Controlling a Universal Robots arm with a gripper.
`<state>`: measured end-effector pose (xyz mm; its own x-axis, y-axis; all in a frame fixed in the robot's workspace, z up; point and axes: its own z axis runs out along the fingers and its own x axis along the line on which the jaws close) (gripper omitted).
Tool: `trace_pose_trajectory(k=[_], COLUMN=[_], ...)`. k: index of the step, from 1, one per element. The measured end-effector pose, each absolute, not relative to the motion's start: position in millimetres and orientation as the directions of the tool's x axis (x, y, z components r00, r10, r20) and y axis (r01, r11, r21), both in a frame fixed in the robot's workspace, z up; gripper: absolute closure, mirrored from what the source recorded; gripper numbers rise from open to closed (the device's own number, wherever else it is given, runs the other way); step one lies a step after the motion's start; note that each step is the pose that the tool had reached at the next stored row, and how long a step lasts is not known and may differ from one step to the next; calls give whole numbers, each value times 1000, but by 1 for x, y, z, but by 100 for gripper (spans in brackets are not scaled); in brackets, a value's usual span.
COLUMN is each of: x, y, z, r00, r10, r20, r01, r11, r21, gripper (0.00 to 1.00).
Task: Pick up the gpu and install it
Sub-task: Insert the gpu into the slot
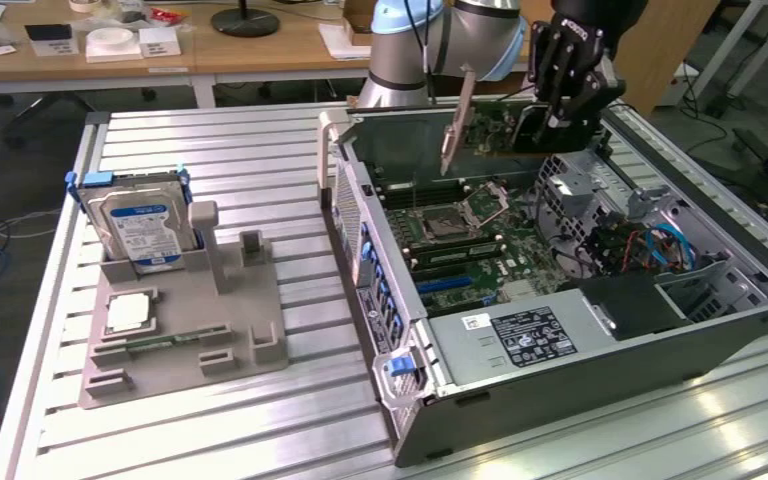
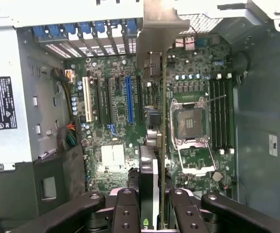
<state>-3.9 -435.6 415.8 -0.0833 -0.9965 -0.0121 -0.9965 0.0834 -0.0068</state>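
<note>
Black gripper [image 2: 152,206] fingers [image 2: 125,213] sit closest to the wrist camera, closed part-way on the gpu [image 2: 155,145], which is pinched edge-on between them; from here the card reads as a thin vertical sliver with its metal bracket [image 2: 154,29] at the far end, and its lower edge is cut off by the frame. Behind it lies the motherboard [image 2: 110,155] inside the open computer case [image 2: 256,121], with a blue expansion slot [image 2: 129,99], a white slot [image 2: 87,99], and an open CPU socket [image 2: 189,121] beside the memory slots [image 2: 219,114]; the card hides a strip of the board directly beneath it, so which slot it lines up with cannot be told. In the exterior view the gripper [image 1: 544,135] holds the gpu [image 1: 491,130] upright above the rear part of the case [image 1: 558,370], apart from the board, and the card's faces are hard to make out there. Toward the exterior view's left, well apart on the slatted table [image 1: 224,140], a grey holder [image 1: 184,320] carries a hard drive [image 1: 144,225] standing upright and a square CPU chip [image 1: 131,313] lying flat.
</note>
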Motion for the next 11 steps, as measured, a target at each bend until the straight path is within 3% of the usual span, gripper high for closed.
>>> trace_pose_trajectory(k=[11], x=[-4], y=[-435], z=[397], r00=[-10], r10=[-1000], r20=[-12], r01=[-1000], r11=[10], r21=[-7], gripper=[72])
